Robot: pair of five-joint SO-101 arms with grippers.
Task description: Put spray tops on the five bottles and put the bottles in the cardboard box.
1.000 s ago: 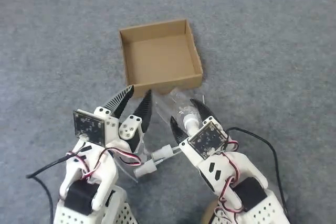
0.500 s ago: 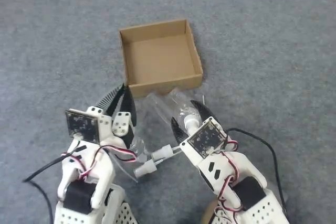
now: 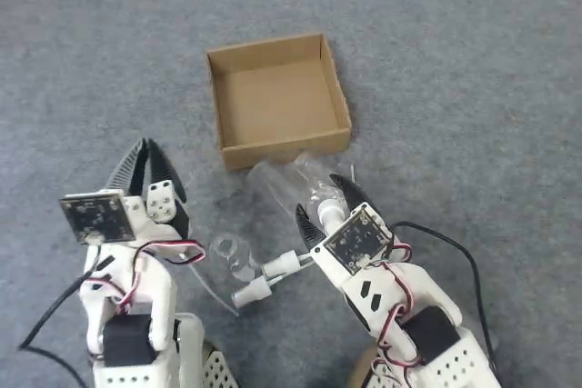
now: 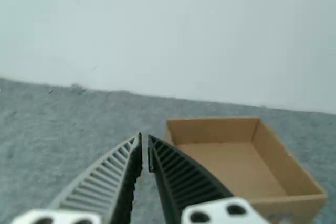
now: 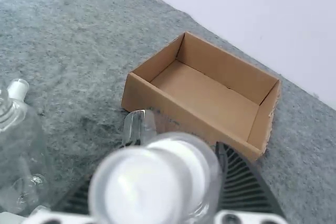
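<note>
- Step in hand, as we judge it: capping. No bottle is in the cardboard box (image 3: pixel 286 146) yet, so the task is at an early stage.
- The box sits open-top on the gray carpet (image 3: pixel 473 88), at 12 o'clock from the bottle cluster and empty inside.
- The right gripper (image 3: pixel 316 191) has its jaws clamped on a clear bottle with a white spray top (image 3: pixel 330 215) on its neck. It sits at about 5 o'clock from the box and points toward it.
- Another clear bottle (image 3: pixel 289 179) lies just ahead of that gripper, between it and the box's near wall.
- A second clear bottle (image 3: pixel 233 257) lies at 7 o'clock from the first, uncapped.
- A loose spray top (image 3: pixel 254 293) and another loose spray top (image 3: pixel 283 264) lie on the carpet just beside the second bottle.
- We can't count all five bottles; the clear plastic overlaps.
- The left gripper (image 3: pixel 145 145) has its jaws closed to a thin slit, holding nothing. It is raised at 9 o'clock from the cluster, well off the bottles.
- Next move, our guess: the left arm has to open up, come in and steady the held bottle, so the top can be tightened on the neck.
- Risk: clear bottles lying flat roll easily.
</note>
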